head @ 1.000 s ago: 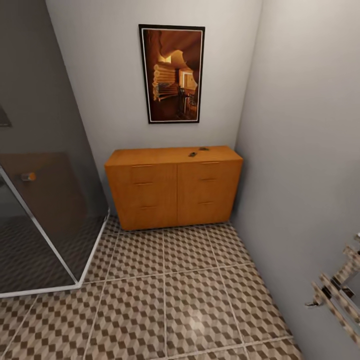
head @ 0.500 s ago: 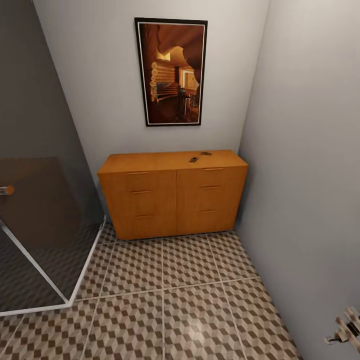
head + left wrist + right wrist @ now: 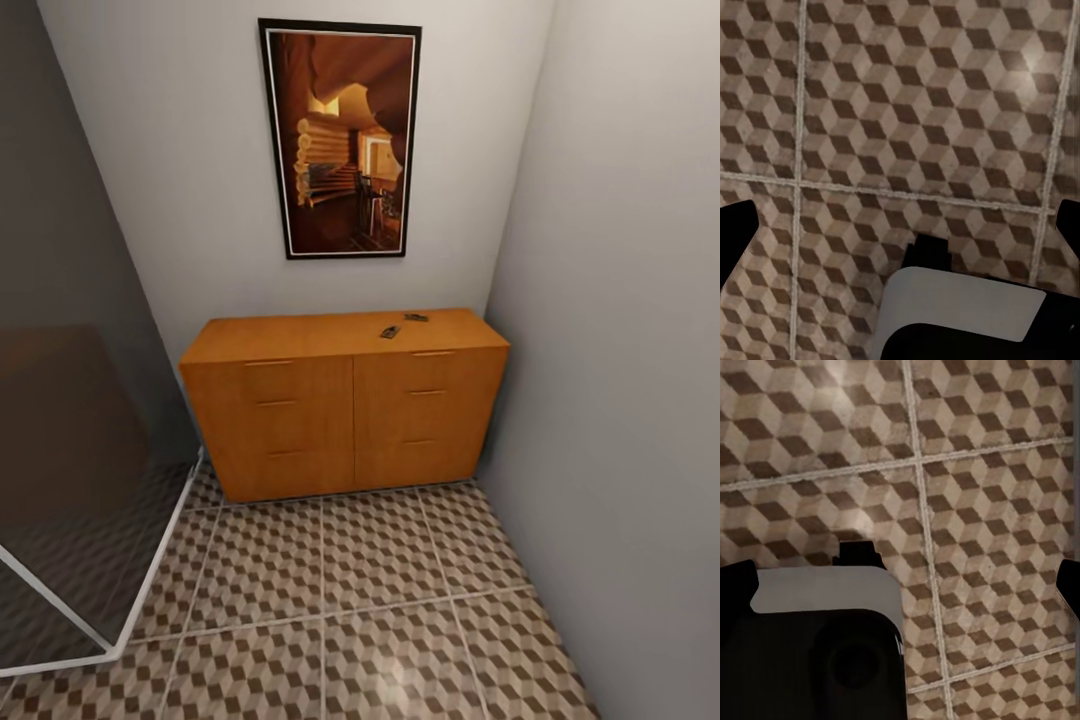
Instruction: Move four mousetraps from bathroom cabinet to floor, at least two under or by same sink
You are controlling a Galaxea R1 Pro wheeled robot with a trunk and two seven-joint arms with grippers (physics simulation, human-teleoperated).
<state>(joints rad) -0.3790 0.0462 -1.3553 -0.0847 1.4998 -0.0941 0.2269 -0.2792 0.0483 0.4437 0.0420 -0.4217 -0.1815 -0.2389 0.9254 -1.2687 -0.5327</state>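
Observation:
The orange-brown cabinet (image 3: pixel 340 400) stands against the far wall in the head view, drawers closed. Two small dark mousetraps lie on its top toward the right: one (image 3: pixel 390 331) nearer the front, the other (image 3: pixel 416 317) just behind it. Any other traps are hidden from me. The cube-patterned bathroom floor (image 3: pixel 380 600) stretches between me and the cabinet. My left gripper (image 3: pixel 900 232) hangs open over bare tiles, with fingertips (image 3: pixel 735 240) at the frame edges. My right gripper (image 3: pixel 900 585) is also open above the floor (image 3: pixel 967 472). The sink is out of view.
A glass shower enclosure (image 3: pixel 70 480) with a white frame borders the floor on the left. A grey wall (image 3: pixel 620 350) closes the right side. A framed picture (image 3: pixel 340 140) hangs above the cabinet. The robot's own white-and-black body (image 3: pixel 960 307) shows in both wrist views.
The camera has advanced toward the cabinet, which looks larger and lower in the picture. The chrome fixture at the lower right has slid out of view.

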